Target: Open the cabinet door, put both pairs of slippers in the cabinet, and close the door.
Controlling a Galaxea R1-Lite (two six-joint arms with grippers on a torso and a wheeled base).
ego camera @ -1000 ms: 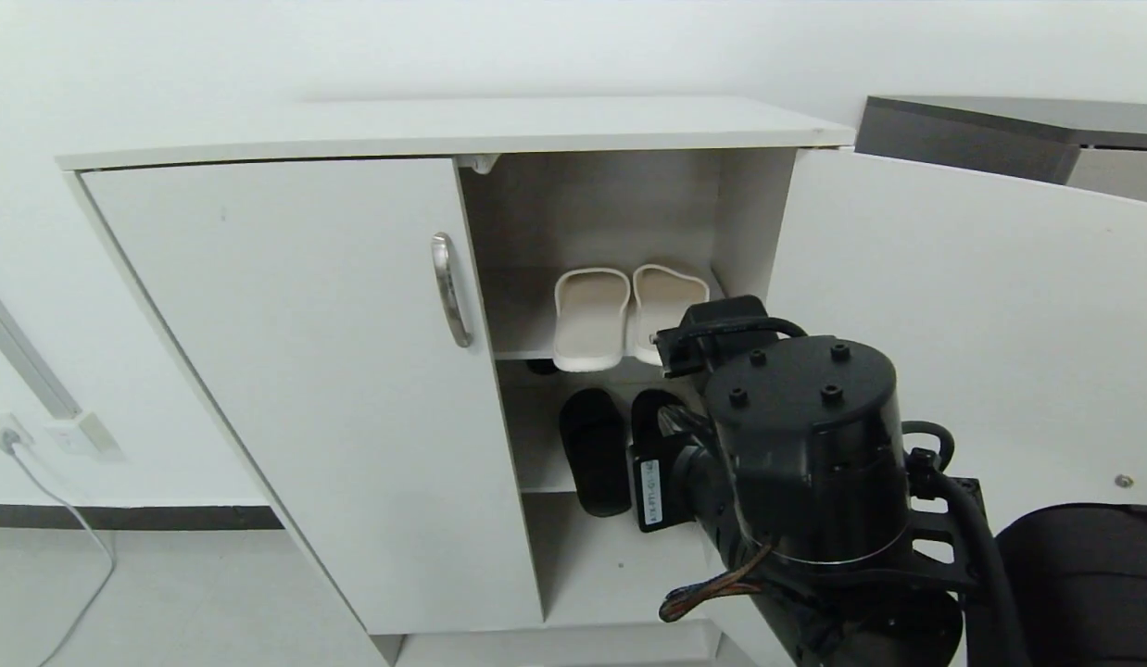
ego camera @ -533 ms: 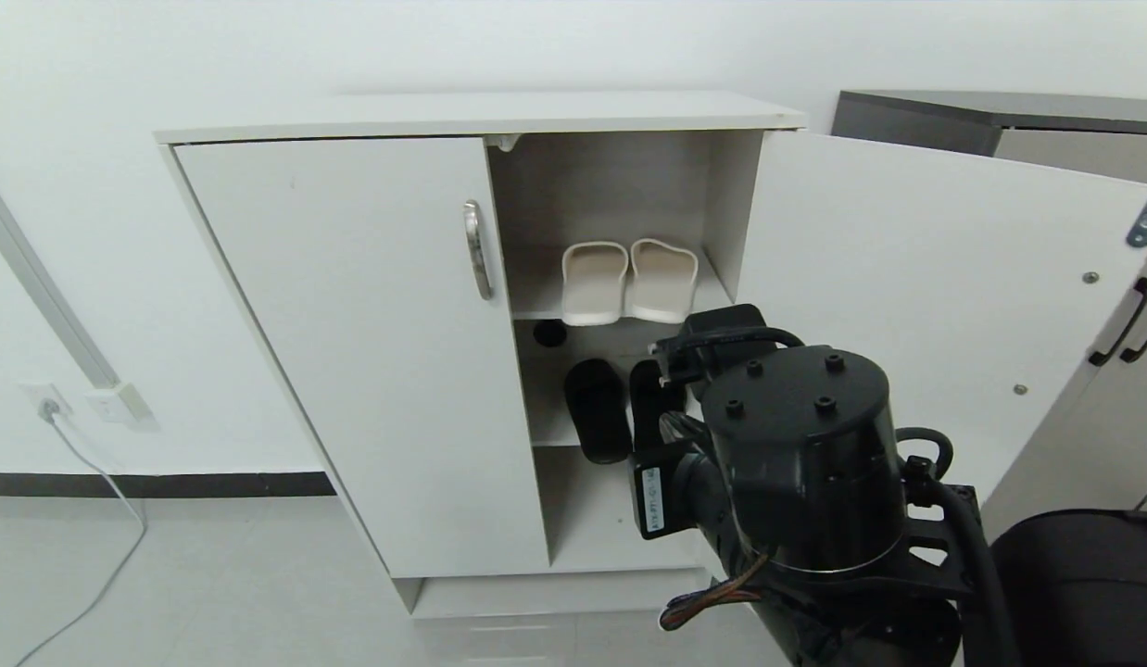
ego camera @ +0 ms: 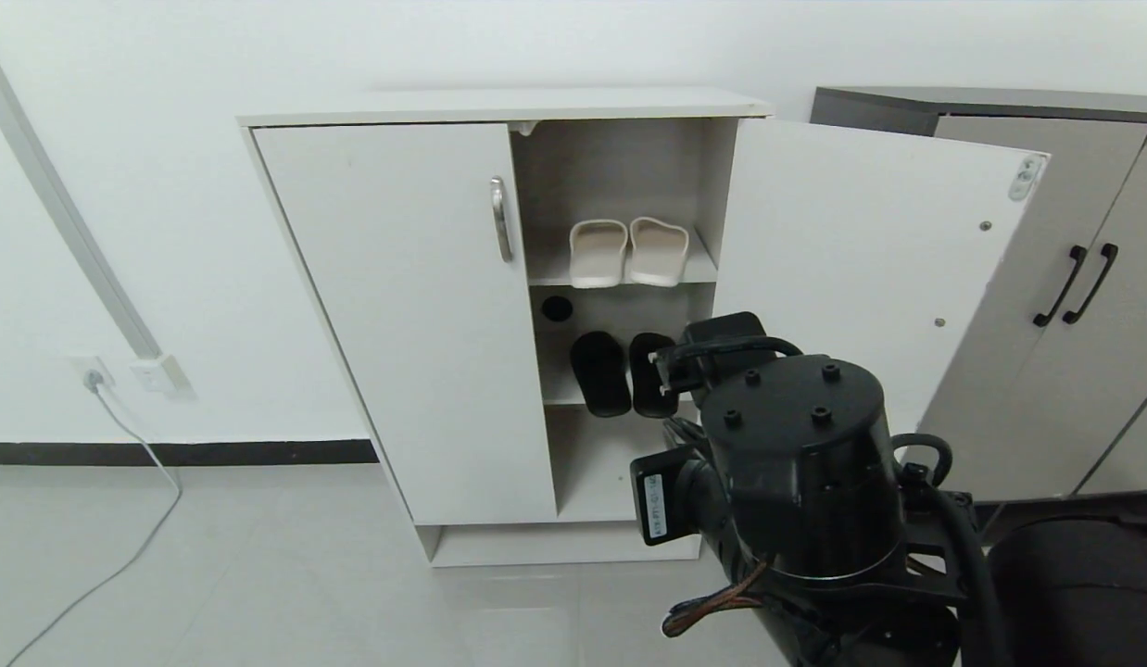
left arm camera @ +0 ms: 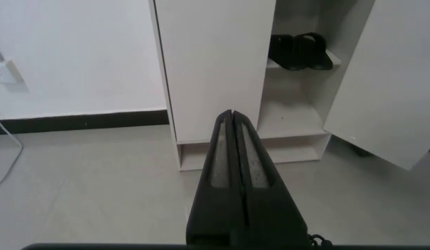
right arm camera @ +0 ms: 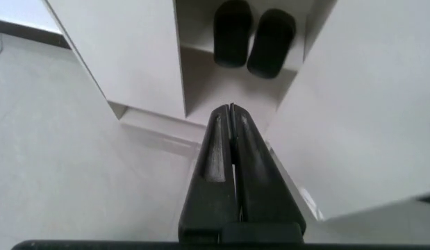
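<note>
The white cabinet has its left door closed and its right door swung wide open. A beige pair of slippers lies on the upper shelf. A black pair of slippers lies on the middle shelf, also seen as the black slippers and the black slippers. My left gripper is shut and holds nothing, low over the floor in front of the closed door. My right gripper is shut and holds nothing, before the open compartment beside the open door.
A grey cabinet with black handles stands just right of the open door. A wall socket with a cable trailing over the floor is at the left. Bare tiled floor lies in front of the cabinet.
The head camera has drawn back from the cabinet, which now looks smaller and farther off, with the grey cabinet coming into view. The slippers and doors have not moved.
</note>
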